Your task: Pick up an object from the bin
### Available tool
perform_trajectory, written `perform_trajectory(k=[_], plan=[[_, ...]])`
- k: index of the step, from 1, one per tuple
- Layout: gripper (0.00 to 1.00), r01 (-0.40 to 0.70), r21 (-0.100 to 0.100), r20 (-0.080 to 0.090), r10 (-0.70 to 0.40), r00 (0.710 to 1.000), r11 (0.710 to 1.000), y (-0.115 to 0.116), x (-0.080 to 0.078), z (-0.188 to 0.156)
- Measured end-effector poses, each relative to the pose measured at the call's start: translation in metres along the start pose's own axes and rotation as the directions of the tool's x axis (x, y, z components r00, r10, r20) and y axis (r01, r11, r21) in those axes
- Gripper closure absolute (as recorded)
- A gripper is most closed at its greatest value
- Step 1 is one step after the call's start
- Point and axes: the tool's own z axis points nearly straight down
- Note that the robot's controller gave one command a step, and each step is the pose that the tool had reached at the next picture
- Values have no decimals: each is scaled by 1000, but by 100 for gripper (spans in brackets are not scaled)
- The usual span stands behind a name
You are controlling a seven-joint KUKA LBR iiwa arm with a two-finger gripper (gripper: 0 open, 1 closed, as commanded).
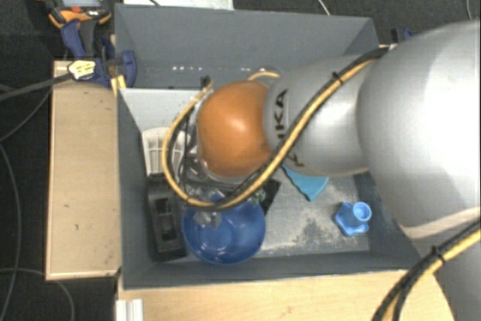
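Blue bowl (225, 243) lies under orange wrist cover (233, 128)

We counted 5 things, 1 of each kind: 1 dark-blue round bowl (225, 237) just under the orange wrist cover (229, 128), 1 black block (164, 222) & 1 white obj. (155, 149) to its left, 1 light-blue scrap (308, 184) & 1 small blue cap (353, 216) to its right.

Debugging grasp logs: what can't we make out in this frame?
Camera view:
- Blue round dish: upper part under the orange wrist cover.
- Turquoise piece: mostly under the arm, kind unclear.
- White thing at left: crossed by cables, too small to name.
- Bin floor: middle covered by the arm.
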Motion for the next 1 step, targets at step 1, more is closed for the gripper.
perform_trajectory(k=[1], plan=[[100,-24,-3,-7,24,1000,1000,0,2,-17]])
